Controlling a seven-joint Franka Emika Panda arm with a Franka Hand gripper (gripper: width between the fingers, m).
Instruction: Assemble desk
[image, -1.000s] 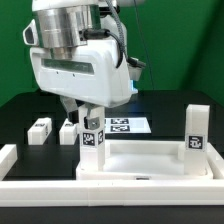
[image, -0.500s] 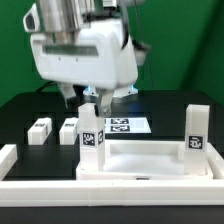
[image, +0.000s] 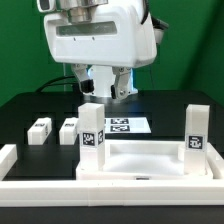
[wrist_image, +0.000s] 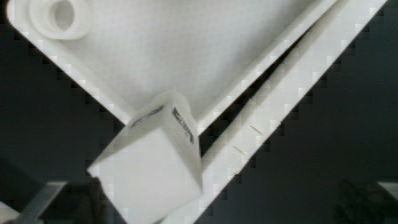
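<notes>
Two legs stand upright in corners of the tabletop (image: 150, 162). The first leg (image: 91, 128) is below the jaws and clear of them, and the wrist view shows its top (wrist_image: 151, 165) under the open gap. The second leg (image: 195, 128) stands well off to the exterior view's right of the jaws. The gripper (image: 104, 92) hangs above with its jaws apart and nothing between them. Lower than the jaws, to the exterior view's left, a loose leg (image: 40, 130) and a neighbouring leg (image: 68, 129) lie on the table.
</notes>
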